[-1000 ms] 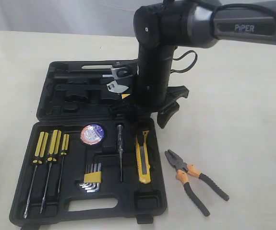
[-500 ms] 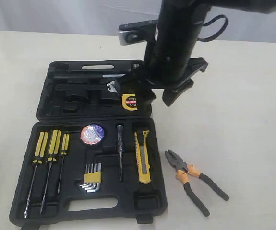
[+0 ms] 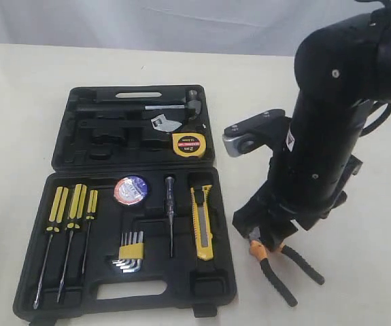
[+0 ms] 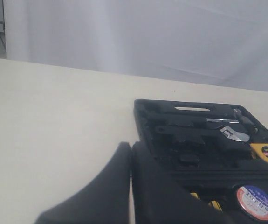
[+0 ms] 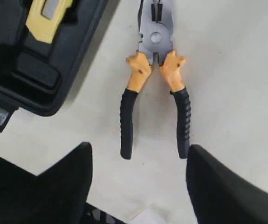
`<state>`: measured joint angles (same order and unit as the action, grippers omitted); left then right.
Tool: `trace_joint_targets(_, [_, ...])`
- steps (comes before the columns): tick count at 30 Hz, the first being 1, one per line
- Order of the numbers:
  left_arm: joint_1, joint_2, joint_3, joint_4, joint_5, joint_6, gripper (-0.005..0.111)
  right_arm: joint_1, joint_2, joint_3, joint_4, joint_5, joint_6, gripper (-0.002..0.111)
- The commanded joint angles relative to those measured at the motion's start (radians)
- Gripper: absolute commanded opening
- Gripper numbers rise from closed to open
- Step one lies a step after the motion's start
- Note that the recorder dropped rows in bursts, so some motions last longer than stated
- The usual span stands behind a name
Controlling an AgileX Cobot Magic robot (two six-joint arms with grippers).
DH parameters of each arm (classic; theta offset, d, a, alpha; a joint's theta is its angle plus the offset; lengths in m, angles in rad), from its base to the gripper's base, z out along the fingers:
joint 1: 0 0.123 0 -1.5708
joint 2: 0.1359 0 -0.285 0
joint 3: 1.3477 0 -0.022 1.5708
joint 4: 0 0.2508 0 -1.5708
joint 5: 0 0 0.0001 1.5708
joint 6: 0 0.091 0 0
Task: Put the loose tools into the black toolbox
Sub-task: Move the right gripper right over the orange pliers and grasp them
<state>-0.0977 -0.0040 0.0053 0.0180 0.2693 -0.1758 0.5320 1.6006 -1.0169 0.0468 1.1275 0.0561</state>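
- Right gripper (image 5: 138, 158): spread wide and empty. One finger (image 5: 61, 186) sits on each side of the pliers' (image 5: 155, 39) handle ends, with no contact that we can see.
- What changed: a second ago this arm was low over the lid half of the black toolbox (image 3: 212, 282). Half a second ago it was lifting off. Now it hangs over the pliers.
- The yellow-black round tape measure (image 3: 188, 143) now lies in the lid half, clear of any gripper. We count that one as done.
- The yellow utility knife (image 3: 202, 221) and the dark tape roll (image 3: 130, 189) are seated in the base half.
- That leaves the pliers as the only loose tool. They lie flat on the table (image 3: 375, 299) just right of the case, handles slightly apart and pointing toward the open fingers.
- Our read: this is the approach for the last pick, not yet a grasp. It needs a straight descent and a close across both handles. The handles may scissor or skid as the fingers squeeze.
- Left gripper (image 4: 130, 148): fingers pressed together with nothing between them, near the case. It doesn't show in the exterior view.
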Motion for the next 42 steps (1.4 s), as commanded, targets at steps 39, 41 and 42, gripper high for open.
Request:
trace_joint_targets(39, [-0.006,0.004,-0.005,0.004,0.001,0.000,0.000,-0.089,0.243,0.006,0.077,-0.318,-0.280,0.056])
trace_joint_targets(41, [-0.006,0.004,-0.005,0.004,0.001,0.000,0.000,-0.089,0.255,0.006,0.077,-0.323,-0.280,0.056])
trace_joint_targets(42, [-0.006,0.004,-0.005,0.004,0.001,0.000,0.000,-0.089,0.260,0.006,0.079,-0.332,-0.280,0.056])
